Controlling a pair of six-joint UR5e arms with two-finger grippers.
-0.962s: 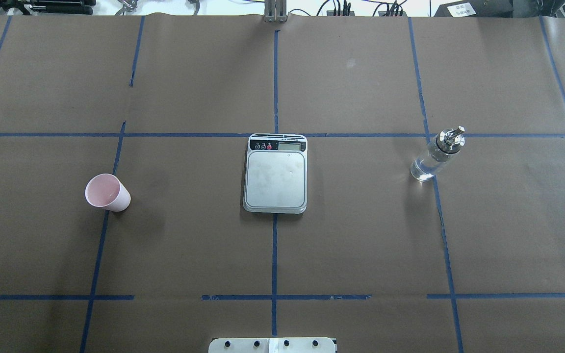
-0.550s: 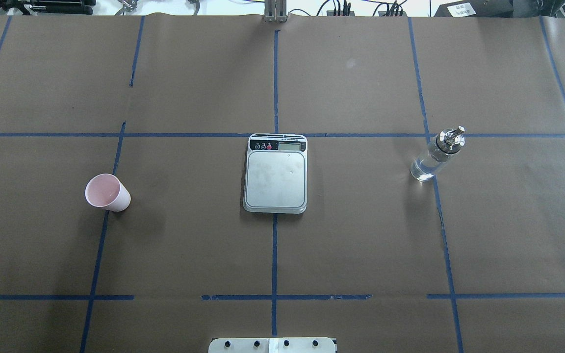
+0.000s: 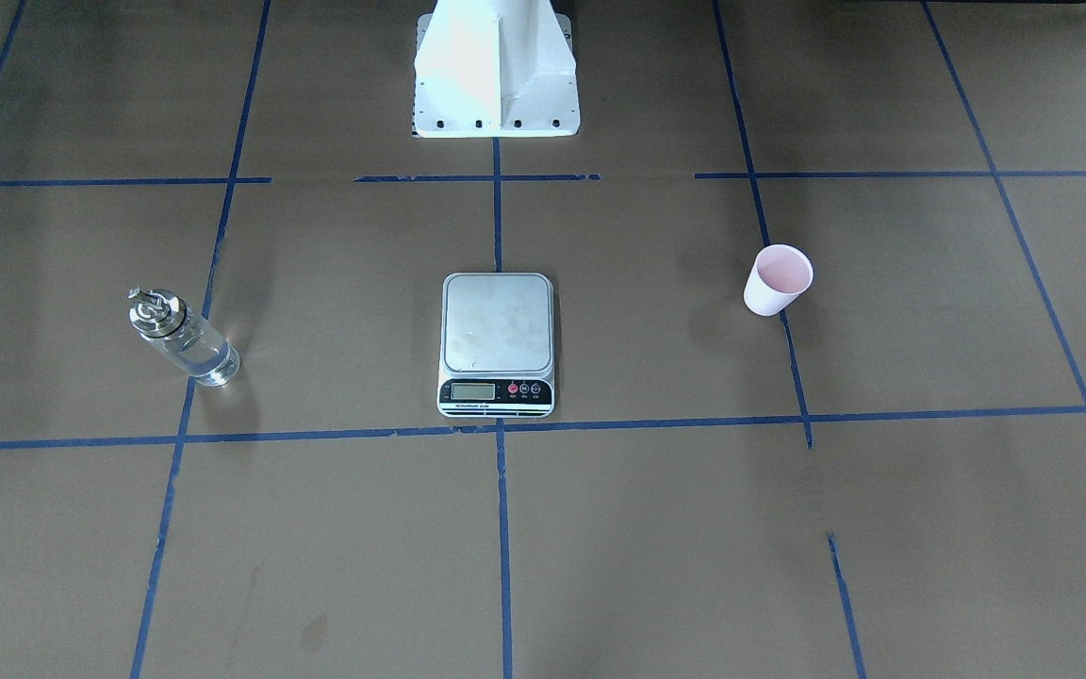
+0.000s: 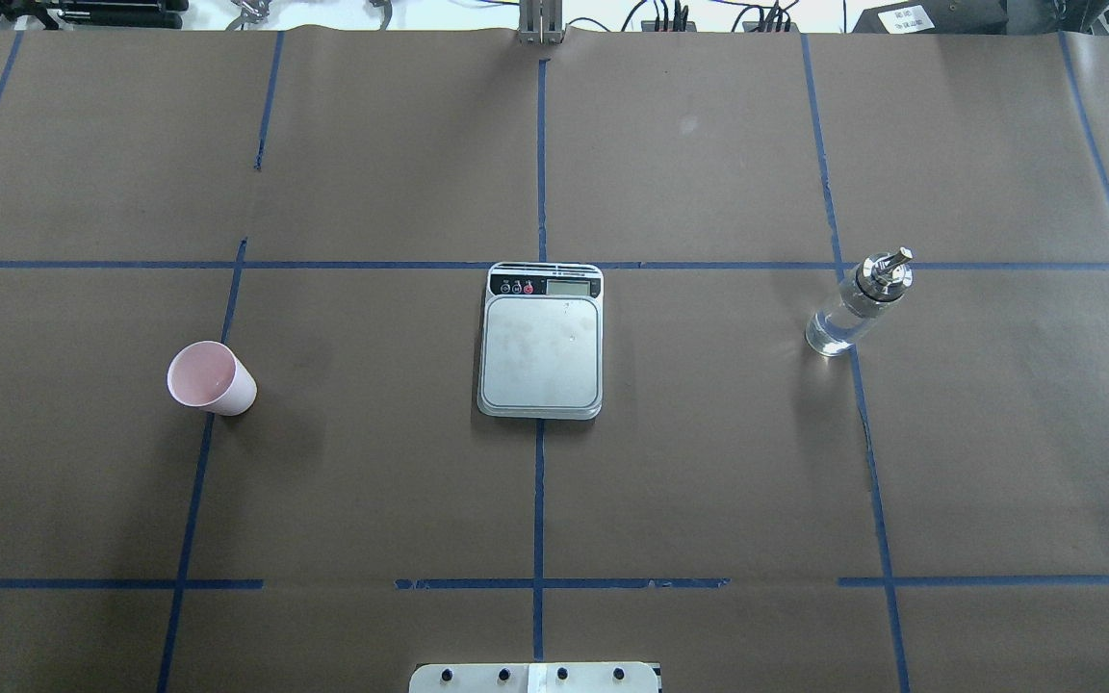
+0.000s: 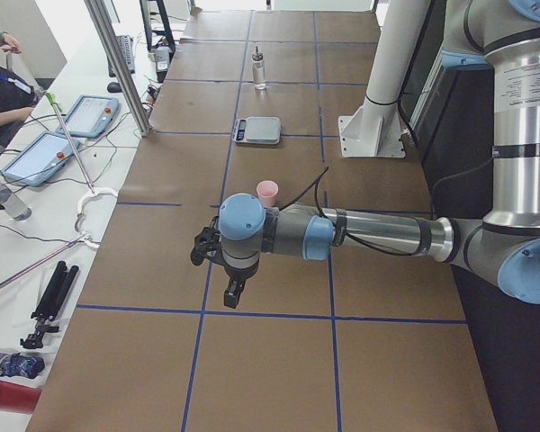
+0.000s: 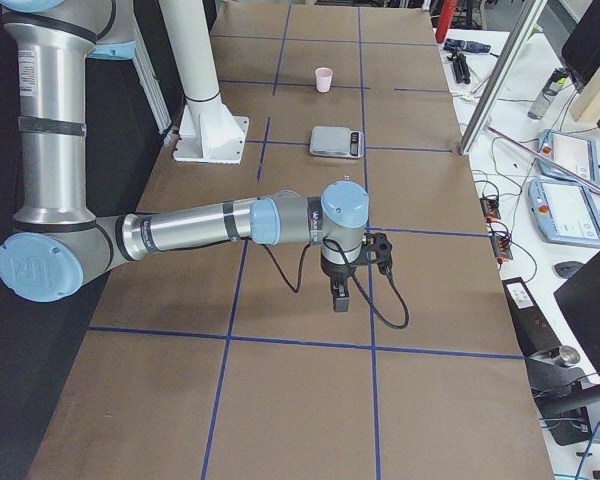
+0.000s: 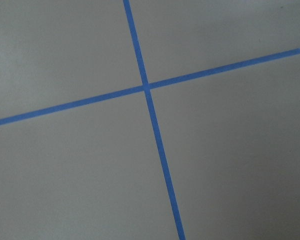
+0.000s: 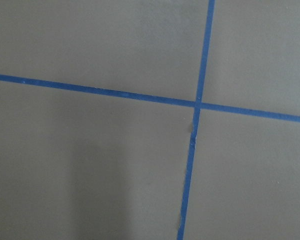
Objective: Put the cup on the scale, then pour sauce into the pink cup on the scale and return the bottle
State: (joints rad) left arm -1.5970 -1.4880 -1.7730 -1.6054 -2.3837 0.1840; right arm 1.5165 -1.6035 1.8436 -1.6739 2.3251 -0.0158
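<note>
The pale pink cup (image 4: pixel 211 378) stands upright on the brown paper, left of the scale (image 4: pixel 541 351), whose silver platform is bare. The clear glass bottle (image 4: pixel 853 306) with its silver spout cap stands to the right of the scale, and clear sauce (image 4: pixel 829 332) shows in its lower part. Neither gripper appears in the overhead or front view. In the exterior left view my left gripper (image 5: pixel 232 292) hangs over the paper well short of the cup (image 5: pixel 267 190). The exterior right view shows my right gripper (image 6: pixel 340 297) pointing down, nearer than the scale (image 6: pixel 337 141). I cannot tell whether either is open or shut.
Blue tape lines cross the brown paper in a grid. The white robot pedestal (image 3: pixel 496 66) stands in front of the scale. A side bench beyond the table's far edge holds tablets (image 5: pixel 95 115), cables and a metal post (image 5: pixel 117 58); a person's arm (image 5: pixel 0 67) shows there.
</note>
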